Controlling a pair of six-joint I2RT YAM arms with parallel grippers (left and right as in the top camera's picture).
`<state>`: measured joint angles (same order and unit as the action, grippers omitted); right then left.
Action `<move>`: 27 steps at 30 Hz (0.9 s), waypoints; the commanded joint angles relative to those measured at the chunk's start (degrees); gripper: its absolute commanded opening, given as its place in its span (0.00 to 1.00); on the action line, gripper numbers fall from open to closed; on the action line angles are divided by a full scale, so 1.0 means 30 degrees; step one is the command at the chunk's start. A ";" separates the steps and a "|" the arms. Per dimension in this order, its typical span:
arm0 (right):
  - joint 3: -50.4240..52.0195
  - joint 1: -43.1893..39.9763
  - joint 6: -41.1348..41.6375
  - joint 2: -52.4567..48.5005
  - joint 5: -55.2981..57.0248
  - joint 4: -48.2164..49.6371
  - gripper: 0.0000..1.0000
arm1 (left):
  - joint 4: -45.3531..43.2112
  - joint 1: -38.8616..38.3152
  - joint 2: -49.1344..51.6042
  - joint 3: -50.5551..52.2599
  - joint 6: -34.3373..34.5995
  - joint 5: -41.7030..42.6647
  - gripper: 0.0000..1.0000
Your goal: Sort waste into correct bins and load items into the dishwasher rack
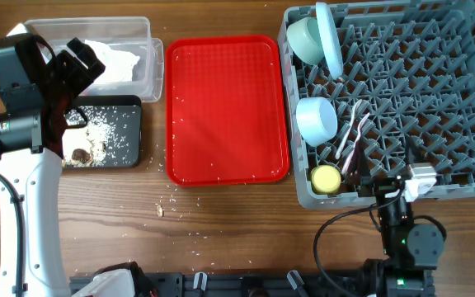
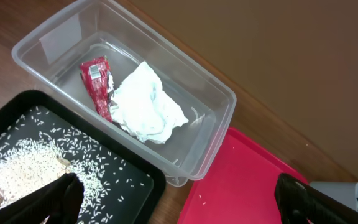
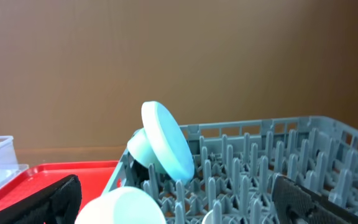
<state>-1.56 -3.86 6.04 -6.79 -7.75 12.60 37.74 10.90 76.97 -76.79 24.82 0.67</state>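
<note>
**Waste binned, dishes racked**

Upper left, the clear tub (image 2: 225, 93) holds napkin (image 2: 145, 102) and wrapper (image 2: 97, 84), kept apart from the rice scraps (image 2: 23, 168) in the black tray (image 2: 138, 177) below. At right, plate (image 1: 330, 37), bowls (image 1: 305, 39), cup (image 1: 326, 178) and cutlery (image 1: 351, 139) sit among the pegs of the rack (image 1: 435, 99), likely for draining. Left gripper (image 2: 179, 199) and right gripper (image 3: 179, 199): fingers apart, empty.

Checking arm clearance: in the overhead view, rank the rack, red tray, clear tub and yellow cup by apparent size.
Largest to smallest:
1. dishwasher rack
2. red tray
3. clear tub, partly hidden by the left arm
4. yellow cup
</note>
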 commanded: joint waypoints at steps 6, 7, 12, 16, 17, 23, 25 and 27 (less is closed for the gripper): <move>0.0423 0.0532 0.0721 0.2208 -0.0248 -0.4022 1.00 | -0.0051 0.0087 -0.0015 -0.0160 0.0328 -0.0182 1.00; 0.0423 0.0532 0.1275 0.2193 -0.0306 -0.4007 1.00 | -0.0051 0.0087 -0.0015 -0.0160 0.0321 -0.0182 1.00; 0.0423 0.0532 0.1537 0.2171 -0.0299 -0.4007 1.00 | -0.0051 0.0087 -0.0015 -0.0160 0.0321 -0.0182 1.00; 0.0423 0.0532 0.1537 0.2171 -0.0291 -0.4007 1.00 | -0.0044 0.0087 -0.0015 -0.0160 0.0321 -0.0182 1.00; 0.0423 0.0532 0.1537 0.2171 -0.0291 -0.4007 1.00 | -0.0051 0.0087 -0.0015 -0.0160 0.0321 -0.0182 1.00; 0.0423 0.0532 0.1545 0.2171 -0.0299 -0.4007 0.99 | -0.0044 0.0087 -0.0015 -0.0160 0.0321 -0.0182 1.00; 0.0423 0.0532 0.1537 0.2171 -0.0299 -0.4007 1.00 | 0.0466 0.0087 -0.0015 -0.0160 0.0321 -0.0612 1.00; 0.0423 0.0532 0.1537 0.2171 -0.0299 -0.4007 1.00 | 0.0816 0.0087 -0.0015 -0.0124 0.0313 -0.0612 1.00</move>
<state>-0.38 -2.55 9.87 -1.10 -7.92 0.38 39.03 10.90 76.99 -76.79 24.84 0.25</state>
